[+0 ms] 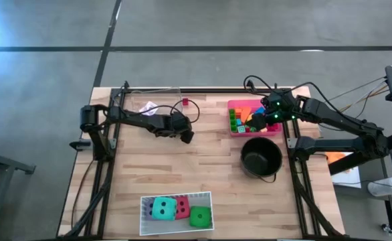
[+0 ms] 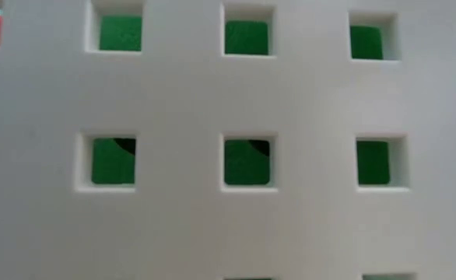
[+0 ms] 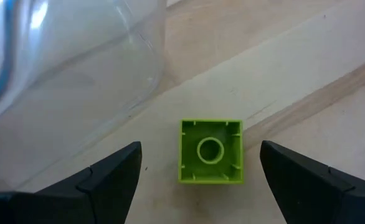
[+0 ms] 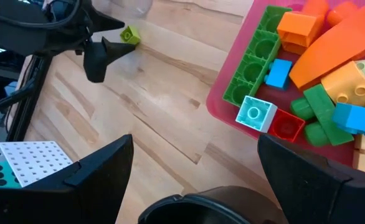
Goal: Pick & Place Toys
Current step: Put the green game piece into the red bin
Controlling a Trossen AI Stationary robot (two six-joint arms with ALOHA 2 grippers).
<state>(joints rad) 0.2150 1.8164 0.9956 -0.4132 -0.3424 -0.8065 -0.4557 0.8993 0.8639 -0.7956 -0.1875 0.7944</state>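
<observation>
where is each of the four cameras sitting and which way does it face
High view: above the table, looking straight down; both arms show, with the pink tray and black pot.
Low view: at table height, blocked by the white tray; green shows through its holes; no arm shows.
Left wrist view: on the left arm, facing the lime block between its own open jaws.
Right wrist view: on the right arm, over the pink tray, own jaws open.
Shared: both wrist views show the lime block.

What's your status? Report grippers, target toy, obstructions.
Left gripper open, straddling small lime-green plastic block on the wooden table. Right gripper open beside pink tray. Clear plastic tray close alongside block.
</observation>
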